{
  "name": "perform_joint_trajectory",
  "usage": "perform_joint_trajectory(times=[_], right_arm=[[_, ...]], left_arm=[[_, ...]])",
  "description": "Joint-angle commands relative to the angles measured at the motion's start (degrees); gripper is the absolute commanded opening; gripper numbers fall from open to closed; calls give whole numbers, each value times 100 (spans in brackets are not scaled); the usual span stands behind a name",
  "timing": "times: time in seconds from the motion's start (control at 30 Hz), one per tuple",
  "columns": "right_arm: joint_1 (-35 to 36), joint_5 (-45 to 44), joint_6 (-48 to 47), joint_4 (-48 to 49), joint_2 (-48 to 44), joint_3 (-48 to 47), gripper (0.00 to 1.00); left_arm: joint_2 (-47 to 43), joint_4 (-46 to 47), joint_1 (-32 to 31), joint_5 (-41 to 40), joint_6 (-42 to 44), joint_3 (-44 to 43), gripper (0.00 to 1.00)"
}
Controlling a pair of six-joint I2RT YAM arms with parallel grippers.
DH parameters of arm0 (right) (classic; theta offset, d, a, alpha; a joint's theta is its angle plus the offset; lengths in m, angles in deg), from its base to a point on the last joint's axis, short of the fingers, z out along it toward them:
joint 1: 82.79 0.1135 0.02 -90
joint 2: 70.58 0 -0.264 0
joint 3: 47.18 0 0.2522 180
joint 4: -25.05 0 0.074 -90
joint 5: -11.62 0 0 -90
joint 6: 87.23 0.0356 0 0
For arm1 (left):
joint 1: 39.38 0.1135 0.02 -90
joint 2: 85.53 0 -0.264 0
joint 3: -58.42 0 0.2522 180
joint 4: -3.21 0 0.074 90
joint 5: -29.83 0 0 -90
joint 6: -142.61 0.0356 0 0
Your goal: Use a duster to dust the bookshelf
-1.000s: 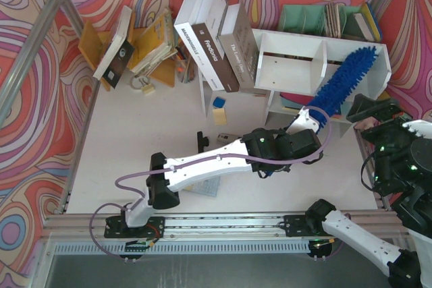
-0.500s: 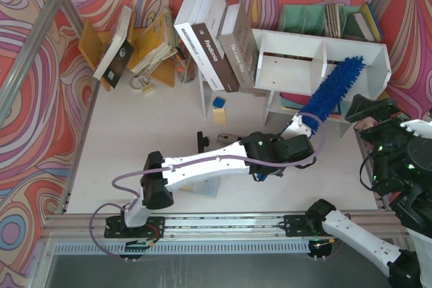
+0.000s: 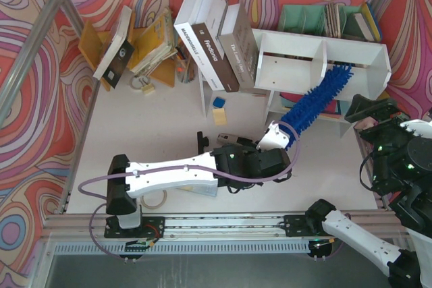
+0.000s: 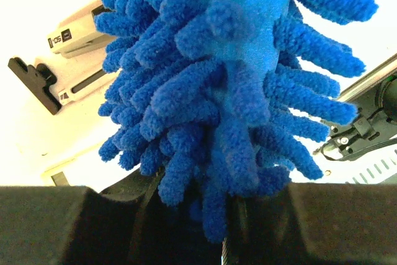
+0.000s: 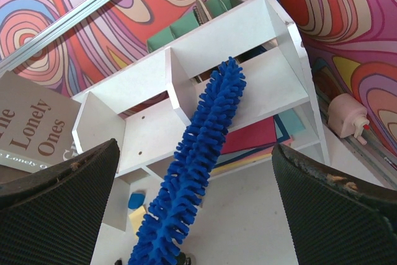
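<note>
One arm is holding the duster to the bookshelf.
The left fingers are gripping the duster at its base, and its fluffy blue head is slanting up over the worktop to the shelf. The tip is lying at the right upper compartment, just beside the divider. The right fingers are standing wide apart, holding nothing, near the bookshelf's right end and facing the duster. Books are leaning at the shelf's left side.
</note>
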Motion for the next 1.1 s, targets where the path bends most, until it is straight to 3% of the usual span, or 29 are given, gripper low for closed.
perform_joint_trajectory(times=[0.0, 0.27, 0.63, 0.83, 1.07], right_arm=[[4, -51, 96, 56, -38, 21, 99], [4, -42, 107, 45, -16, 7, 99], [3, 36, 72, 130, 70, -87, 99], [5, 121, 194, 89, 26, -4, 99], [2, 75, 144, 84, 1, -96, 99]], left_arm=[[-365, 495, -31, -419, 9, 240, 0], [-779, 749, -42, -630, 50, 600, 0], [523, 603, -24, 36, 303, -625, 0], [1165, 522, 27, -158, -12, -1459, 0], [1061, 1036, -93, -328, -543, -963, 0]])
